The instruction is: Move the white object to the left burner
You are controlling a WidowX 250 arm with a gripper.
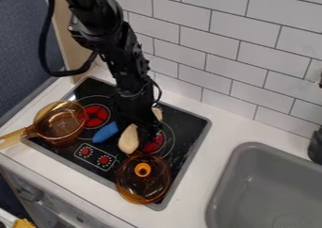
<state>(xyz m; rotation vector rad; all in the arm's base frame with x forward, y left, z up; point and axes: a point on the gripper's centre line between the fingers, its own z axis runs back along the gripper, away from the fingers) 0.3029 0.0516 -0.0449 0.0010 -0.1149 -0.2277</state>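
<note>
While the tool (148, 132) hangs over the right burner (153, 143), the white object (129, 140) lies beside a blue item (105, 133); its grip I cannot tell.

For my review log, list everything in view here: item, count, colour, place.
White object: one or two, cream-white, parts beside the gripper
Left burner: 1, red, stovetop
Right burner: 1, red, near the gripper
Stovetop: 1, black, on the counter
Pan: 1, amber, left
Lid: 1, amber, stovetop's near edge
Blue item: 1, between burners
Counter: 1, white
Sink: 1, grey, right
Wall: 1, white-tiled, behind
Arm: 1, black, from top
Gripper: 1, black, over stovetop
</note>
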